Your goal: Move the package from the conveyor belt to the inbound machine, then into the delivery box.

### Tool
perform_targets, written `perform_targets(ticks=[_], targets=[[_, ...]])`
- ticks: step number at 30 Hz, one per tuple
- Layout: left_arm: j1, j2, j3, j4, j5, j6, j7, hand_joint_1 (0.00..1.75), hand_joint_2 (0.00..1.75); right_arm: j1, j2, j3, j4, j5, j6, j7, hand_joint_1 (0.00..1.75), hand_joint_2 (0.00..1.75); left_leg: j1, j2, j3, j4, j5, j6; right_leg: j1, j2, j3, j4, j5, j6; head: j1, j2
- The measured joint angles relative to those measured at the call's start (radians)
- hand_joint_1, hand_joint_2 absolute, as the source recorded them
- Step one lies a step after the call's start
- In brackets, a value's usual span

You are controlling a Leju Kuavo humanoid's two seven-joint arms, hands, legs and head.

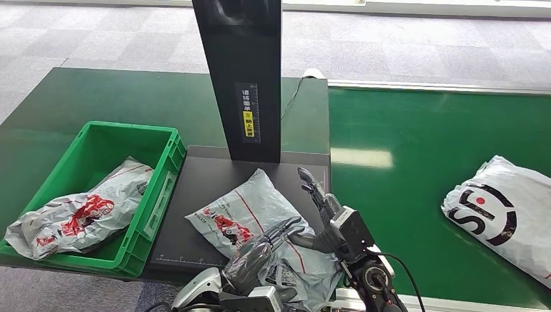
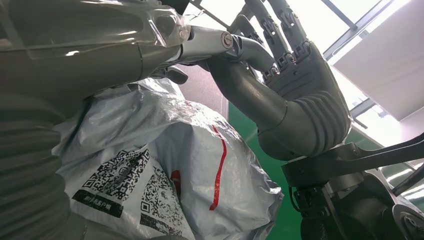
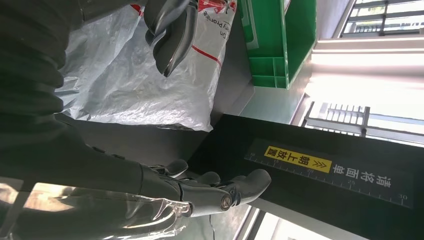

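Note:
A grey package (image 1: 243,211) with red print lies on the black inbound machine platform (image 1: 195,195), below the scanner column (image 1: 243,78). My left hand (image 1: 260,250) rests on the package's near end, fingers spread over the top. At the package's right edge stands my right hand (image 1: 321,205), fingers stretched upward and apart, thumb reaching toward the bag. The left wrist view shows the package (image 2: 165,170) with its barcode label and the right hand (image 2: 300,90) just beyond it. In the right wrist view the right hand (image 3: 190,190) is empty, and the left hand's fingers (image 3: 170,30) lie on the package (image 3: 130,75).
A green crate (image 1: 162,188) left of the platform holds another grey and red package (image 1: 78,218). A white package (image 1: 503,214) with a black and red logo lies on the green conveyor belt (image 1: 403,195) to the right. The scanner column rises close behind the hands.

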Motion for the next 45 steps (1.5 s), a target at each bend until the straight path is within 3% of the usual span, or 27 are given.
perform_targets(ticks=[16,20,26,36,37,41,42,45], targets=[[0.0,0.0,0.0,0.003,0.0,0.0,0.0,0.0,1.75,0.0,-0.001,0.0,0.0,0.0,0.0,0.0,0.0,1.75,0.0,0.0,0.0,0.0,0.0,0.0,0.0,0.0,0.0,0.0,0.0,0.0,0.0,0.0],[0.0,0.0,0.0,0.003,0.0,0.002,0.001,1.75,1.75,0.0,-0.001,0.0,0.0,0.0,0.0,0.0,0.0,1.75,0.0,0.0,0.0,0.0,0.0,0.0,0.0,0.0,0.0,0.0,0.0,0.0,0.0,0.0],[0.001,-0.012,0.01,0.003,0.006,0.047,0.026,1.75,1.75,0.004,0.0,0.0,-0.005,0.012,-0.005,0.015,0.0,1.75,0.0,0.0,0.0,0.0,0.0,0.0,0.0,0.0,0.0,0.0,0.0,0.0,0.0,0.0],[0.0,-0.029,0.034,0.003,0.0,0.043,0.039,1.75,1.75,0.011,0.008,0.002,-0.01,0.017,0.002,0.019,0.0,1.75,0.0,0.0,0.0,0.0,0.0,0.0,0.0,0.0,0.0,0.0,0.0,0.0,0.0,0.0],[0.0,-0.03,0.035,0.003,-0.003,0.042,0.042,1.66,1.75,0.013,0.008,0.002,-0.012,0.017,0.001,0.018,0.0,1.75,0.0,0.0,0.0,0.0,0.0,0.0,0.0,0.0,0.0,0.0,0.0,0.0,0.0,0.0],[0.0,-0.036,0.036,0.003,-0.024,0.044,0.055,0.55,1.75,0.023,0.008,-0.001,-0.024,0.01,-0.007,-0.001,0.0,1.75,0.0,0.0,0.0,0.0,0.0,0.0,0.0,0.0,0.0,0.0,0.0,0.0,0.0,0.0],[0.0,-0.038,0.036,0.003,-0.028,0.045,0.058,0.4,1.75,0.026,0.01,-0.003,-0.03,0.007,-0.009,-0.012,0.0,1.75,0.0,0.0,0.0,0.0,0.0,0.0,0.0,0.0,0.0,0.0,0.0,0.0,0.0,0.0],[0.004,-0.041,0.036,0.007,-0.038,0.044,0.068,0.18,1.75,0.025,0.019,-0.009,-0.053,-0.006,-0.011,-0.037,0.0,1.75,0.0,0.0,0.0,0.0,0.0,0.0,0.0,0.0,0.0,0.0,0.0,0.0,0.0,0.0]])
